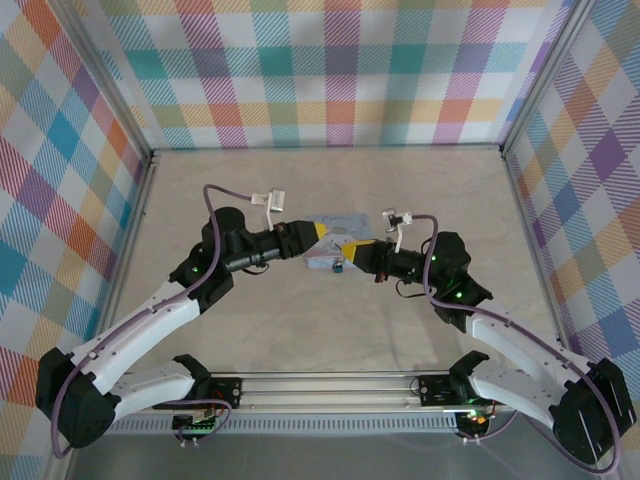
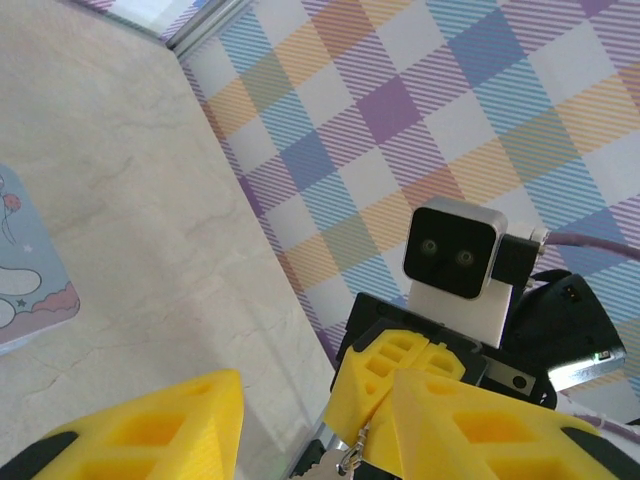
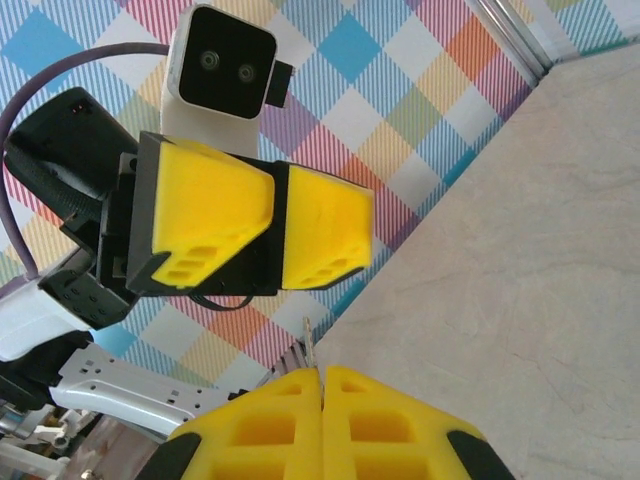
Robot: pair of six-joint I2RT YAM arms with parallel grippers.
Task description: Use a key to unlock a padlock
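In the top view both arms meet at the table's middle, over a pale blue tin (image 1: 336, 222). My right gripper (image 3: 322, 375) is shut on the key (image 3: 311, 343), a thin metal sliver that sticks out between its yellow fingertips. In the left wrist view the right gripper (image 2: 385, 385) shows shut, with a silvery ring (image 2: 347, 462) hanging under it. My left gripper (image 2: 315, 400) faces it with its jaws apart and nothing between them. A tiny dark-blue thing, the padlock (image 1: 337, 268), shows just near the fingertips. I cannot tell what it rests on.
The tin (image 2: 20, 270) with a white cartoon figure lies flat on the beige table (image 1: 330, 340). Plaid walls (image 1: 330, 70) close in the back and both sides. The arm bases and a metal rail (image 1: 330, 390) run along the near edge.
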